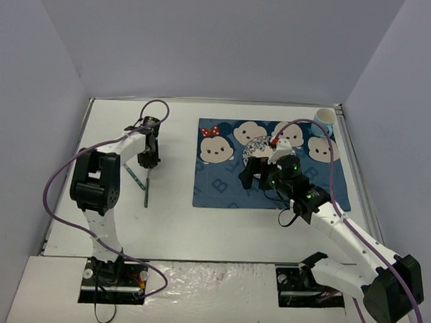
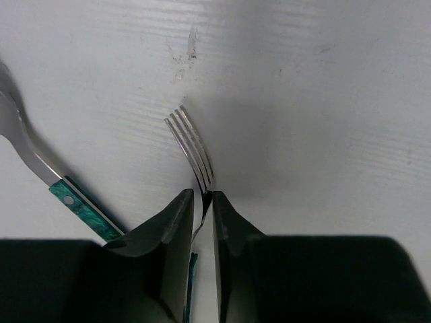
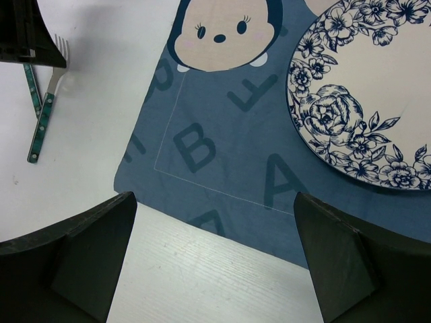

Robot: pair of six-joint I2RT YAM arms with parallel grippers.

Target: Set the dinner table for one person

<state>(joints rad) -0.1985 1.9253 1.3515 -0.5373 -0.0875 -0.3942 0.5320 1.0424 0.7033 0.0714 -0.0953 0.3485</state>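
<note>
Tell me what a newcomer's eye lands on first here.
First is the blue cartoon-face placemat on the right half of the white dinner table. A blue-floral plate sits on it, and the open right gripper hovers above the mat. On the left, the left gripper is shut on a fork, with a second green-handled utensil lying beside it.

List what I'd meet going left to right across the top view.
left gripper, shut on the fork → plate → cup. The mat and the right gripper overlap the plate across the view, so they are left out.
</note>
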